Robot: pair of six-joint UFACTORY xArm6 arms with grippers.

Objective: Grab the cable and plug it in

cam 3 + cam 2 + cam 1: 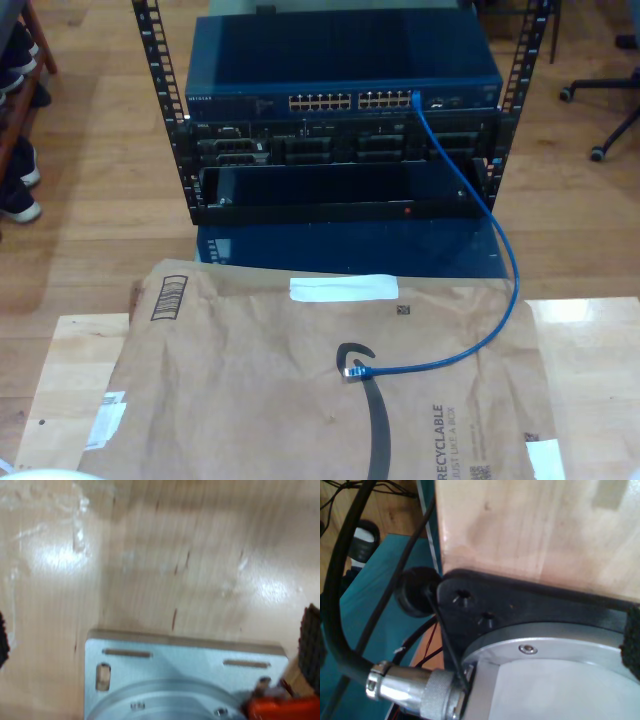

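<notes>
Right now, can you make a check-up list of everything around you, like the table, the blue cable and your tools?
Surface: wooden table covered by a flattened brown cardboard sheet.
Job's things: blue cable, one end plugged into the blue network switch at the exterior view's right; the free plug lies on the cardboard.
Clutter: white tape strip on the cardboard.
Tools: a dark pad at the second wrist view's edge; the gripper is open.
Cables: thick black robot cable ending in a silver connector.
Surroundings: black rack, wooden floor, office chair base.
</notes>
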